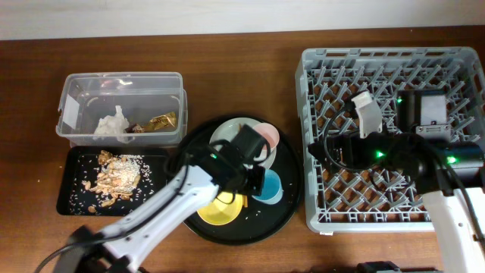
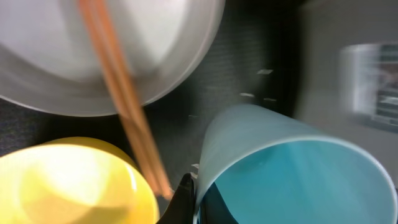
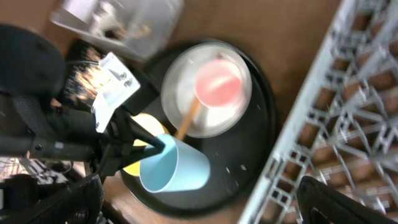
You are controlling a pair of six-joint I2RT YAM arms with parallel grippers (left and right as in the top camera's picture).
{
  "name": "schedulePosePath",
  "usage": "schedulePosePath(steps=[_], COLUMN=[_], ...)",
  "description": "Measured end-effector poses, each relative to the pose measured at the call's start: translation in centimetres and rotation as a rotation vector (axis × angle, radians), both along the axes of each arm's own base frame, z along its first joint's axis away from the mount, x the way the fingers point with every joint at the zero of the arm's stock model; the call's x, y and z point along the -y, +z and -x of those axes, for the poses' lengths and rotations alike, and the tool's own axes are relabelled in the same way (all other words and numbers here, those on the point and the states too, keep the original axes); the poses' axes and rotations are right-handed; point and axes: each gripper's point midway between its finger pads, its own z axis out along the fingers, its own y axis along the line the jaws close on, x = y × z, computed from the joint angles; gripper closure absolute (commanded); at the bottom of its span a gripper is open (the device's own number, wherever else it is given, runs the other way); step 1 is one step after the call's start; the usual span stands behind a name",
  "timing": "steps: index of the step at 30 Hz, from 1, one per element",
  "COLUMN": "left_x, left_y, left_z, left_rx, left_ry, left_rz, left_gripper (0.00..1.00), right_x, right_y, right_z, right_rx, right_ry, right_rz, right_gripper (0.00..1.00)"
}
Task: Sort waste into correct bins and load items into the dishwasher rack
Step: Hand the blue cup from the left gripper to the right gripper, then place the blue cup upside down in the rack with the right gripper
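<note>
My left gripper [image 1: 256, 179] is shut on the rim of the light blue cup [image 1: 270, 186], which is tipped on its side over the round black tray. In the left wrist view both fingers pinch the cup's wall [image 2: 292, 168]. The yellow bowl [image 1: 221, 209], pale plate [image 1: 226, 133], pink cup [image 1: 267, 135] and chopsticks [image 2: 124, 106] are on that tray. My right gripper [image 1: 317, 152] is open and empty over the left side of the grey dishwasher rack [image 1: 379, 61]. The napkin [image 1: 114, 123] and gold foil [image 1: 163, 120] lie in the clear tub [image 1: 121, 76]. Food scraps [image 1: 117, 173] lie in the shallow black tray [image 1: 76, 201].
The round black tray [image 1: 292, 205] sits between the two bins and the rack, close to the rack's left wall. The right wrist view shows the blue cup [image 3: 180, 168], the pink cup on the plate [image 3: 217, 84] and the rack's edge [image 3: 348, 112].
</note>
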Motion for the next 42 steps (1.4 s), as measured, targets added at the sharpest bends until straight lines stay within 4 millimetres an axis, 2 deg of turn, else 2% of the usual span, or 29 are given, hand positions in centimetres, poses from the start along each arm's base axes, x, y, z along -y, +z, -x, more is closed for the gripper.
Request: schedulePosePath(steps=[1, 3, 4, 5, 6, 8, 10, 13, 15, 18, 19, 21, 23, 30, 33, 35, 39, 42], left_x=[0.6, 0.5, -1.1, -1.6, -2.2, -3.4, -2.9, -2.3, -1.3, -0.7, -0.4, 0.3, 0.8, 1.2, 2.3, 2.5, 2.5, 2.5], left_y=[4.4, 12.0, 17.8, 20.7, 23.1, 24.4, 26.5, 27.2, 27.3, 27.1, 27.0, 26.9, 26.8, 26.9, 26.8, 26.6, 26.6, 26.6], left_z=[-1.3, -3.2, -4.5, -4.3, -4.3, -4.2, -2.9, -2.2, -1.5, -1.3, -1.4, -1.1, -0.7, -0.6, 0.2, 0.0, -0.1, -0.1], left_rx=[0.04, 0.119, 0.209, 0.25, 0.288, 0.278, 0.284, 0.238, 0.222, 0.214, 0.216, 0.216, 0.212, 0.225, 0.217, 0.22, 0.221, 0.222], left_ry=[-0.014, -0.047, -0.07, -0.119, -0.173, -0.206, -0.338, -0.396, -0.438, -0.435, -0.429, -0.439, -0.45, -0.463, -0.489, -0.48, -0.478, -0.478], left_rz=[0.135, 0.403, 0.592, 0.704, 0.803, 0.89, 1.008, 1.072, 1.086, 1.075, 1.067, 1.056, 1.054, 1.052, 1.048, 1.039, 1.037, 1.037], left_gripper=[1.0, 1.0, 1.0, 1.0, 1.0, 1.0, 1.0, 1.0, 1.0, 1.0, 1.0, 1.0, 0.99, 1.0, 1.0, 1.0, 0.97, 0.91], right_x=[-0.9, -2.6, -3.1, -3.4, -3.8, -4.6, -5.4, -6.2, -6.6, -6.9, -7.3, -8.2, -8.3, -8.2, -8.2, -8.2, -8.2, -8.2], right_y=[2.3, 4.6, 5.0, 5.3, 5.7, 6.8, 8.3, 10.0, 10.9, 11.4, 11.5, 11.5, 11.2, 11.0, 11.1, 11.1, 11.0, 11.1], right_z=[0.1, 0.9, 1.3, 1.5, 1.8, 2.3, 2.8, 3.9, 4.7, 5.3, 5.7, 6.5, 6.3, 6.0, 5.8, 5.8, 5.8, 5.7], right_rx=[0.044, 0.072, 0.071, 0.07, 0.073, 0.111, 0.173, 0.234, 0.248, 0.263, 0.265, 0.272, 0.275, 0.287, 0.302, 0.303, 0.312, 0.314], right_ry=[0.036, 0.119, 0.143, 0.158, 0.182, 0.248, 0.331, 0.433, 0.483, 0.523, 0.546, 0.598, 0.594, 0.584, 0.587, 0.587, 0.59, 0.591], right_rz=[-0.056, -0.169, -0.203, -0.224, -0.254, -0.307, -0.367, -0.446, -0.502, -0.531, -0.535, -0.535, -0.517, -0.494, -0.489, -0.487, -0.482, -0.482], right_gripper=[0.02, 0.02, 0.02, 0.02, 0.01, 0.02, 0.02, 0.02, 0.02, 0.02, 0.07, 0.08, 0.12, 0.15, 0.27, 0.34, 0.36, 0.36])
